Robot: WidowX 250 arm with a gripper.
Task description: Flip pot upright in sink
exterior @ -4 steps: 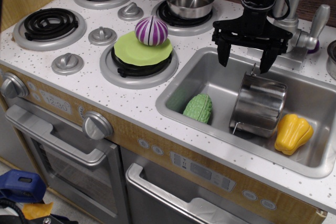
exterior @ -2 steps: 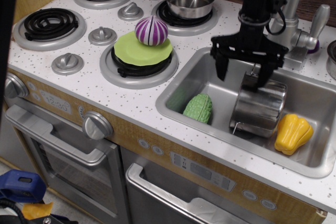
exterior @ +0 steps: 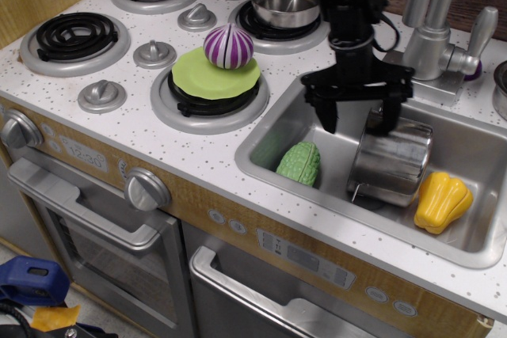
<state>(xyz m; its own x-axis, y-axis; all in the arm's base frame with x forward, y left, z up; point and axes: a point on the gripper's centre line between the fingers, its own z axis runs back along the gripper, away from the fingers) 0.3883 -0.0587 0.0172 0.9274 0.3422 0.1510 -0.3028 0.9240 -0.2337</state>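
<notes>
The shiny steel pot (exterior: 392, 165) lies tilted on its side in the sink (exterior: 273, 134), its mouth hidden and a wire loop handle at its lower left edge. My black gripper (exterior: 358, 118) hangs open just above the pot's upper left rim. Its left finger stands over the sink floor beside the pot and its right finger is at the pot's top edge. It holds nothing.
A green bumpy vegetable (exterior: 300, 164) lies left of the pot and a yellow pepper (exterior: 441, 200) right of it. The faucet (exterior: 432, 17) stands behind the sink. A saucepan (exterior: 279, 1), a purple onion (exterior: 228, 45) on a green plate (exterior: 214, 75) sit on the stove.
My gripper has moved left and down, from above the sink's back rim to just over the pot's upper left edge. The pot has not moved.
</notes>
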